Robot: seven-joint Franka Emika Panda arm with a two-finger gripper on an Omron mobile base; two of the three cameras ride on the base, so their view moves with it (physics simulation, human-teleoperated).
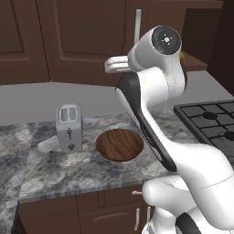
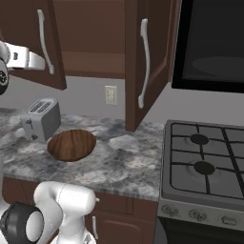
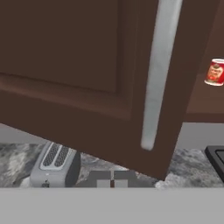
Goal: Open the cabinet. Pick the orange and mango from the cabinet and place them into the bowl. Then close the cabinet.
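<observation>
Now my hand had pinched shut on nothing, just below the cabinet door's handle. Doors stood ajar; the bowl waited on the countertop. Risk, I judged: swinging up blind, I'd clip that door edge.

Cabinet door ajar (red can inside), toaster below.

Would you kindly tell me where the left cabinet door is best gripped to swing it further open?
Grip the left door by its vertical silver bar handle, near mid-length. Come from the front, jaws closing sideways across it: the bar is slim, upright and stands proud of the panel, leaving room behind.
</observation>
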